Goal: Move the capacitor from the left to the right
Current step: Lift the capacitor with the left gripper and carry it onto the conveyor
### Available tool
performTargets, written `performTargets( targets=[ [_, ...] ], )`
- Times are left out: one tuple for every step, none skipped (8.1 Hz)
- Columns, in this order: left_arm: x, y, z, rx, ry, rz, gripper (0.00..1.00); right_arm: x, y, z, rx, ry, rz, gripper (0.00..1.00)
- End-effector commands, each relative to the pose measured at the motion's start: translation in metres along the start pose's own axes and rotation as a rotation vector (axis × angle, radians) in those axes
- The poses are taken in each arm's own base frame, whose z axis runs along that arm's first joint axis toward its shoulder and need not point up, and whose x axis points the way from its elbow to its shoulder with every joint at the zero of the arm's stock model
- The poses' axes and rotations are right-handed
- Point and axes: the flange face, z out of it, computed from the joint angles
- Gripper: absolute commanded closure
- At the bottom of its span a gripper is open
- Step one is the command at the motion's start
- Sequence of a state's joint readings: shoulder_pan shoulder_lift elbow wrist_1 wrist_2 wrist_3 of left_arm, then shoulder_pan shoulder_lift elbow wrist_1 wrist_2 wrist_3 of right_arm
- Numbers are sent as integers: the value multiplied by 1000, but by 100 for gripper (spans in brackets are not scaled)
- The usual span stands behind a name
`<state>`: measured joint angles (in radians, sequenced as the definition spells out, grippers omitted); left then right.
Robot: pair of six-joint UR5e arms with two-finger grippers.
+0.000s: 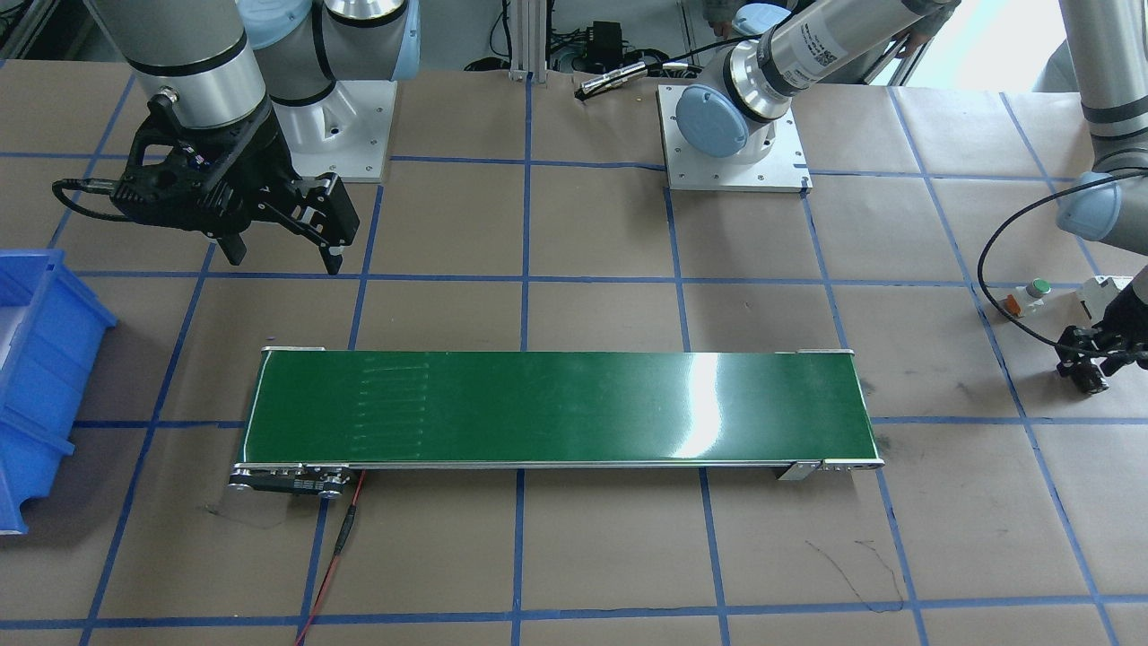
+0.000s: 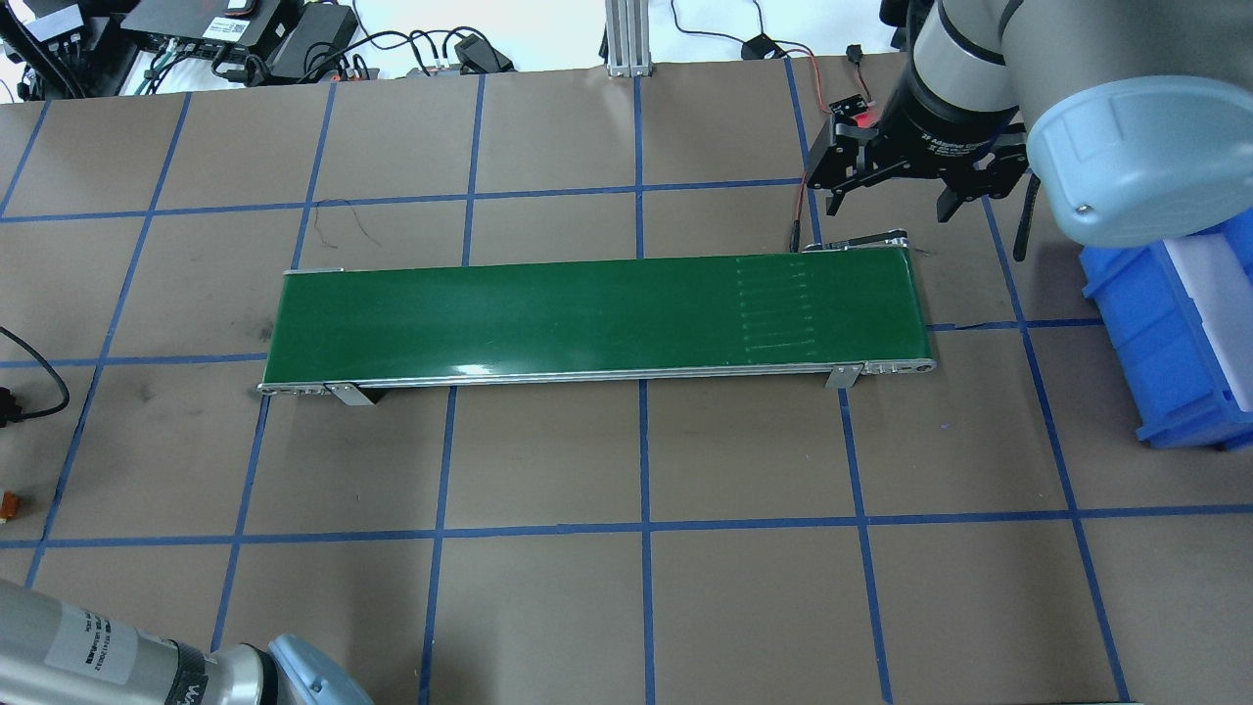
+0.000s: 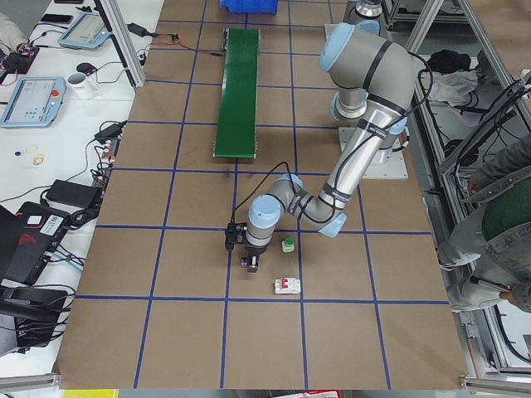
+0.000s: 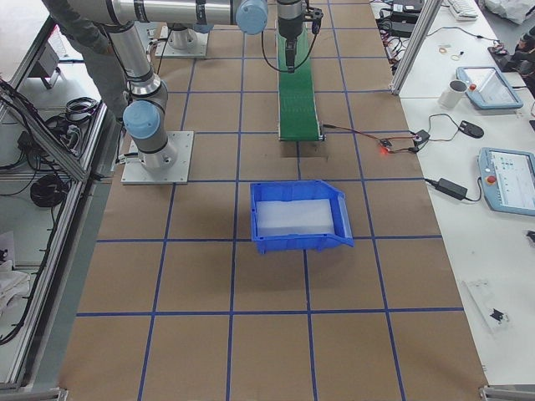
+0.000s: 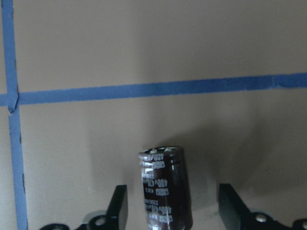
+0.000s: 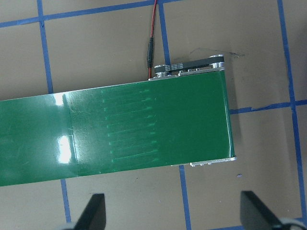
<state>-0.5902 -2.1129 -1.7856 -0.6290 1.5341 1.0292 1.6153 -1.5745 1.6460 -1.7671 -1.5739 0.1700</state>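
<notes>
The capacitor (image 5: 165, 187), a dark brown glossy cylinder with pale print, lies on its side on the brown paper at the table's left end. My left gripper (image 5: 172, 211) is open and low around it. A black finger (image 5: 118, 206) stands on each side with a gap to the sleeve. The left gripper also shows in the front-facing view (image 1: 1090, 377) and the left side view (image 3: 249, 261). My right gripper (image 2: 891, 201) is open and empty, hovering above the right end of the green conveyor belt (image 2: 587, 313).
A white push button with a green cap (image 1: 1031, 292) and a white circuit breaker (image 1: 1105, 292) lie just behind the left gripper. A blue bin (image 2: 1175, 333) stands at the table's right end. A red wire (image 6: 151, 43) leads to the belt's motor end.
</notes>
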Motion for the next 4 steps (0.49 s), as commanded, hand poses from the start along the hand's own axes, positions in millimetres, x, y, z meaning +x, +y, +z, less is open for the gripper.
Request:
performTargets(
  targets=[
    [1,1,1,-6,1,0,37,0,0,0,-1,0,0,0],
    [0,1,1,-9,-3,2,42,0,0,0,-1,0,0,0],
    [0,1,1,-11,-2,3,49,0,0,0,-1,0,0,0],
    [0,1,1,-12,-3,5,53,0,0,0,1,0,0,0]
  ],
)
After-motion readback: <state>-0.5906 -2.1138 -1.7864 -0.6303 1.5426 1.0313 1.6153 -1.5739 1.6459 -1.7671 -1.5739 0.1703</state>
